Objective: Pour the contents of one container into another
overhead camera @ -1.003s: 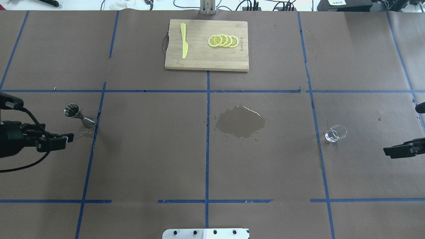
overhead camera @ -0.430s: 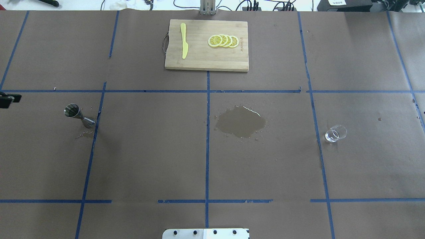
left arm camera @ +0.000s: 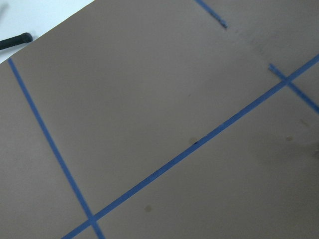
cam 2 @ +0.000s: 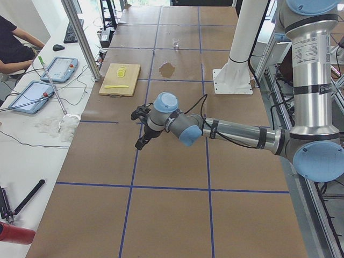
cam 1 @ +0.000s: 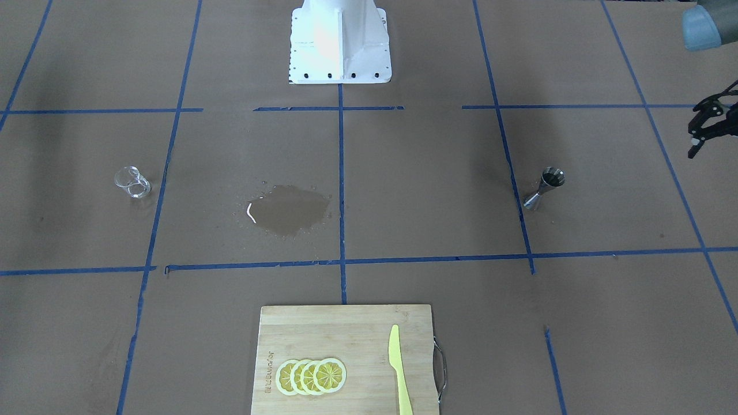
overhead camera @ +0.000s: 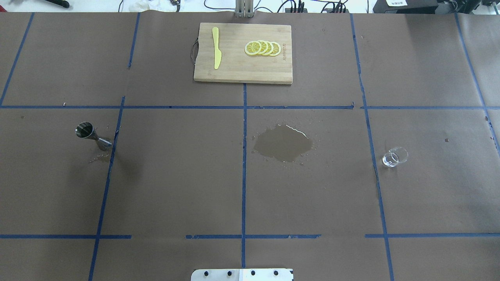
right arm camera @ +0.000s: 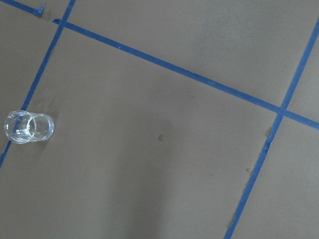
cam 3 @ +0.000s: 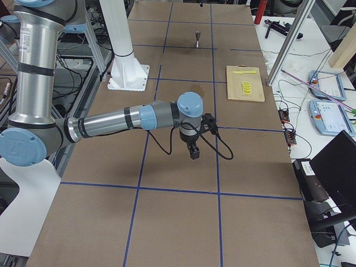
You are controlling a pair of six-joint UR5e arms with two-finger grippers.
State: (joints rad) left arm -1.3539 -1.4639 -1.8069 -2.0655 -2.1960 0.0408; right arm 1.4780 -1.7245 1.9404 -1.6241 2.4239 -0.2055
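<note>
Neither claw holds anything. Your left claw (cam 1: 693,134) hangs above the table with its fingers apart. The jigger (overhead camera: 93,136) stands well inboard of it, between that claw and the wet puddle (overhead camera: 283,143) at the table's middle. The right claw (cam 3: 193,151) shows only in the side view, so you cannot tell whether its fingers are apart or together. The glass cup (overhead camera: 395,157) stands well apart from it, at the left edge of its wrist camera.

The two vessels sit on opposite sides of the puddle, each nearer to its own arm. I judge each was set down for its own claw. Going by the puddle and the small damp patch (overhead camera: 99,158) just beside the jigger, much of the liquid probably missed its mark.

The overhead view shows neither arm, and the front view cuts the left claw off at its edge. The left wrist camera sees mostly paper and blue tape. You cannot make out whether any liquid remains in the clear cup or inside the jigger's upper cone. The cutting board (overhead camera: 234,70) lies far beyond both claws and plays no part.
</note>
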